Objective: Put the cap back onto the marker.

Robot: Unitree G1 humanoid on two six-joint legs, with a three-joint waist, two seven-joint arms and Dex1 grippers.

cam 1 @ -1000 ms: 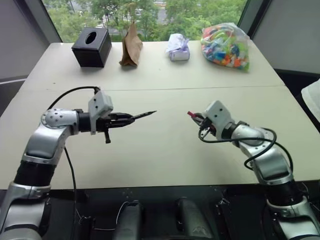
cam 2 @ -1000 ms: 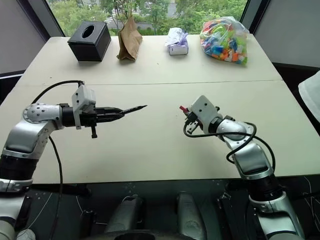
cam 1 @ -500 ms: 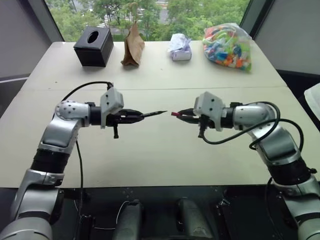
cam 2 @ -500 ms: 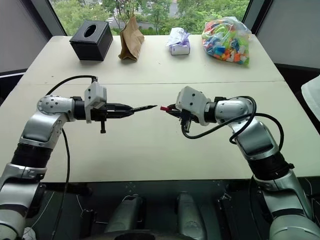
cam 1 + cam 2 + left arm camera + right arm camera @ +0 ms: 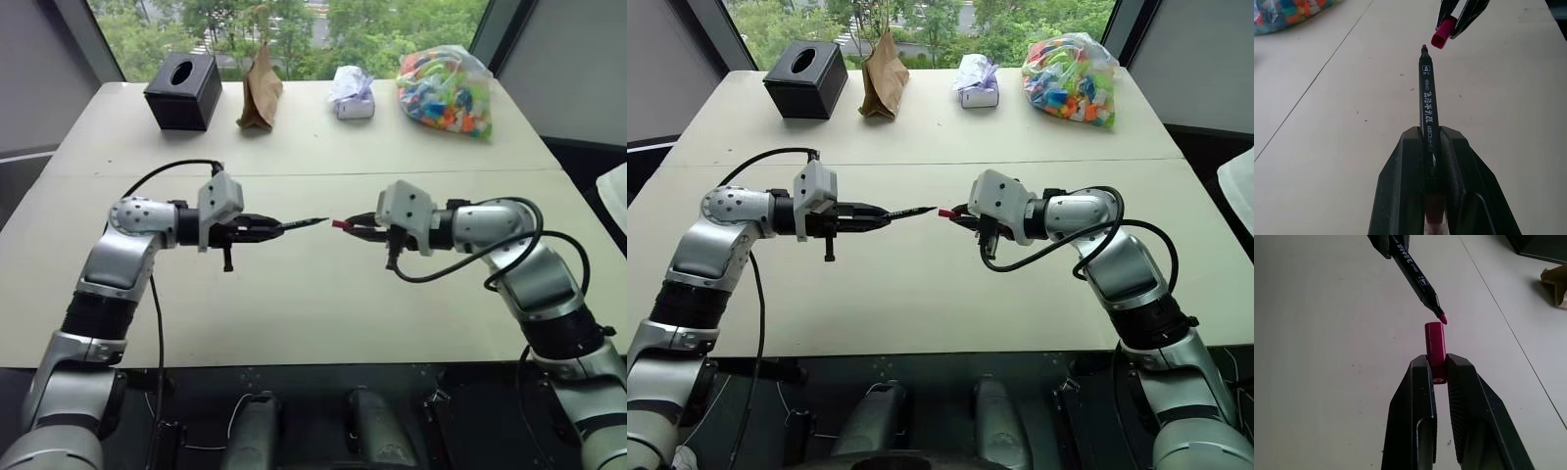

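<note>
Left gripper (image 5: pixel 257 228) fingers clamped on marker (image 5: pixel 300 224), held roughly level above surface (image 5: pixel 294 304), nib aimed toward cap. Right gripper (image 5: pixel 359 225) fingers pinch closed end of red cap (image 5: pixel 340 224), open mouth facing nib, so the two can slide together. Cap just beside nib, not yet touching; slightly off-axis in wrist views, likely needs fine alignment before push.

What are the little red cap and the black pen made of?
The cap looks like smooth red plastic, an even colour with a soft shine. The marker looks like hard black plastic too, slightly glossy with white printed letters; its tiny tip looks like felt, but that is hard to tell.
</note>
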